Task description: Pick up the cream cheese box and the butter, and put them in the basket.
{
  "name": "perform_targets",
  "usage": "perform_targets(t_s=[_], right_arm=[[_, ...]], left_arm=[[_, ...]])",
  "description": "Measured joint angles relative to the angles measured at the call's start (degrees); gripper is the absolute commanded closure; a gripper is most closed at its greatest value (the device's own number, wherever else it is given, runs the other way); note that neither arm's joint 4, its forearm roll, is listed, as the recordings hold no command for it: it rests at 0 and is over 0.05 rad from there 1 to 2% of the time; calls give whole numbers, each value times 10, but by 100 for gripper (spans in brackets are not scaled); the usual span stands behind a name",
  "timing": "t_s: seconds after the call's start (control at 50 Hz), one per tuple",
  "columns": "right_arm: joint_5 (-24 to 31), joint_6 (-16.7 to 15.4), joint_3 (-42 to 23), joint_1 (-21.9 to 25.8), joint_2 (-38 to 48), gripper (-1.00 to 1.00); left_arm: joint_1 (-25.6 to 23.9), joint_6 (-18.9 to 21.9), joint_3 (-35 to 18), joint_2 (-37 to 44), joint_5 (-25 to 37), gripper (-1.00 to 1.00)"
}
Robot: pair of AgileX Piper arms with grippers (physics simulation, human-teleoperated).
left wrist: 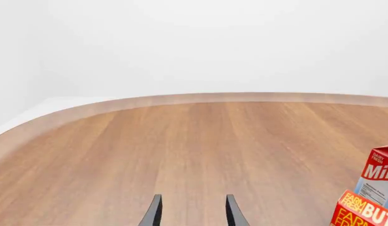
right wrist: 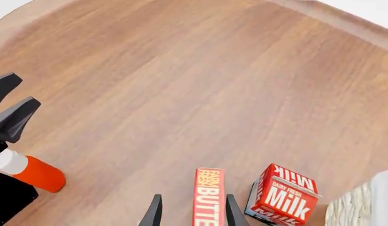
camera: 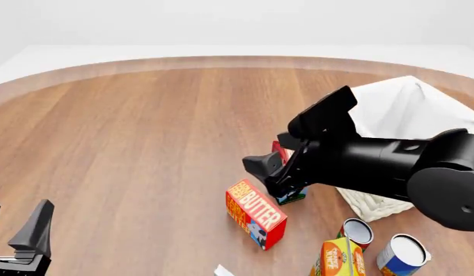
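The butter is a red-and-orange carton lying on the wooden table in front of the basket. In the right wrist view the butter lies in line between the two fingers. My right gripper is open and hangs over the butter; in the front view it sits just above and behind the carton. My left gripper is open and empty, low at the near left. The whitish cap of a red-orange bottle shows at the bottom edge.
A red-and-white Milk carton stands beside the butter, partly hidden by the right arm in the front view. Two cans and an orange carton stand near the basket's front. The table's curved far edge runs behind.
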Motion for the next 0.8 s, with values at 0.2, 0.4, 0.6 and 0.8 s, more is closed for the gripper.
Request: perform_targets(t_s=[0.2, 0.4, 0.6, 0.8], right_arm=[[-9, 4, 21, -7, -3, -100], [-14, 7, 35, -12, -3, -100], [-25, 10, 50, -14, 4, -100], [-33, 11, 58, -15, 14, -100]], left_arm=[[0, 0, 0, 0, 0, -100], [0, 0, 0, 0, 0, -100], [0, 0, 0, 0, 0, -100], [0, 0, 0, 0, 0, -100]])
